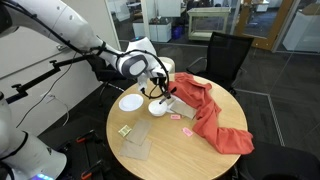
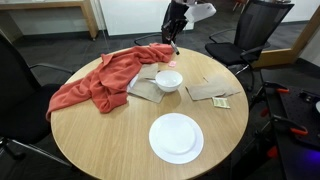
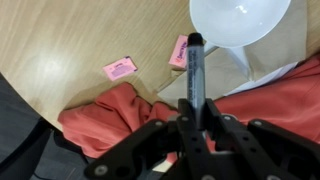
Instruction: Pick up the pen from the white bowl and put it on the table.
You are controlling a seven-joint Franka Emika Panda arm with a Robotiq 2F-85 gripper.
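The worktop (image 3: pixel 60 40) is bare wood toward its curved edge. A red cloth (image 3: pixel 110 115) lies under the tool (image 3: pixel 200 125), and the bowl (image 3: pixel 232 25) sits just beyond the pen's tip. The tool pinches the pen (image 3: pixel 195 70), held clear of the bowl, so the lift looks done and the carry is in hand. The next move calls for shifting over bare wood, away from the cloth and pink tags (image 3: pixel 120 68), then lowering and letting go.

I have the gripper (image 3: pixel 197 118) clamped on the pen (image 3: pixel 193 70), fingers pointing down. It hangs above the red cloth, beside the white bowl (image 1: pixel 158 107) I think. My arm (image 1: pixel 62 27) slopes down toward the bowl.
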